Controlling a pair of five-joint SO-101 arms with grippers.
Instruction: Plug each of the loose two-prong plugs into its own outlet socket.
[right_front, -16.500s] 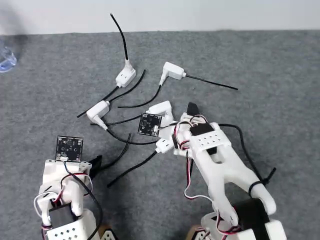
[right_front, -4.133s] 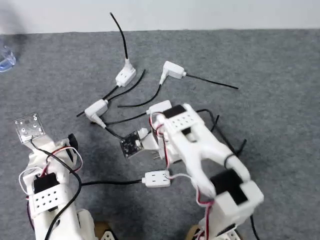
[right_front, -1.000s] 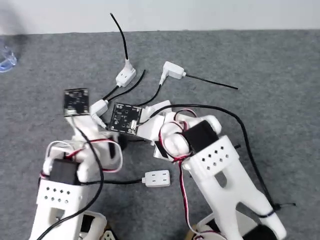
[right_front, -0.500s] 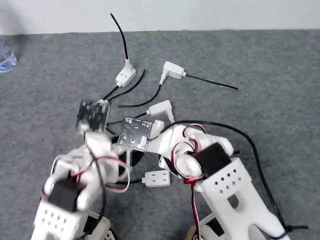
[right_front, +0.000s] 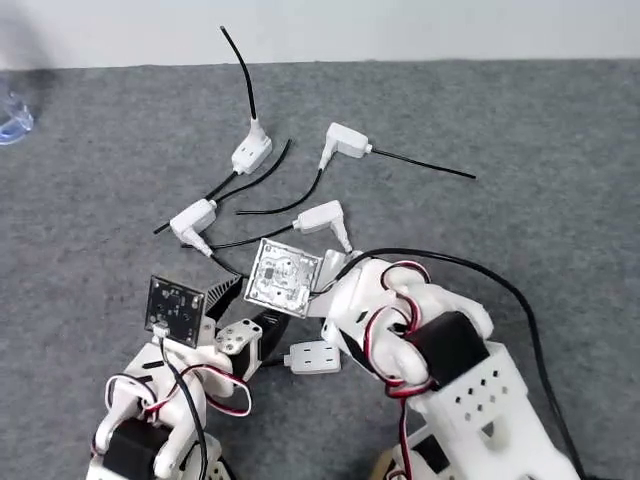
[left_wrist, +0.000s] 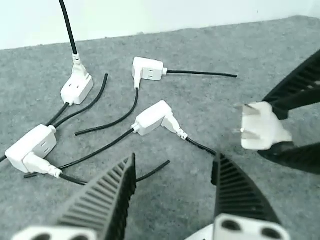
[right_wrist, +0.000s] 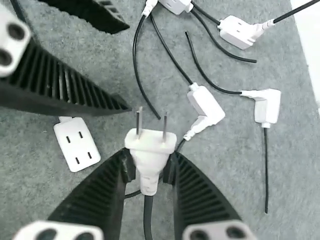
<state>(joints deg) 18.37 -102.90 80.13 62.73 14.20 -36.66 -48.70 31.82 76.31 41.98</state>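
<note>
Right gripper (right_wrist: 149, 162): both ribbed black fingers pinched on the body of a white two-prong plug (right_wrist: 150, 146). The prongs are bare and point forward out of the grip. The plug's black cord (right_wrist: 147, 212) trails back between the fingers. The plug is held clear of the grey carpet (right_front: 520, 180), toward the near side of the scene between the two arms.

Left gripper (left_wrist: 172, 187): fingers part open, nothing between them. It sits just left of the held plug, and the prongs face toward it. One left finger passes close to the prong tips; contact cannot be told.

Socket block (right_front: 313, 356): white, two pairs of slots, flat on the carpet on the near side between the arms. It is just beside the held plug and apart from it.

Farther out, all on the carpet:
- Nearest socket block with a plug (right_front: 320, 216) in it, white, beyond the grippers, with a black lead running left.
- Socket block with a plug (right_front: 345, 142) in it, far and slightly right, with a thin lead stretching right.
- Slotted connector (right_front: 251, 150), far centre, two slots in its face, with a lead curving farther away.
- Left connector (right_front: 195, 218), white, left of the nearest block with a plug in it, with a smaller white piece against its near end.
</note>
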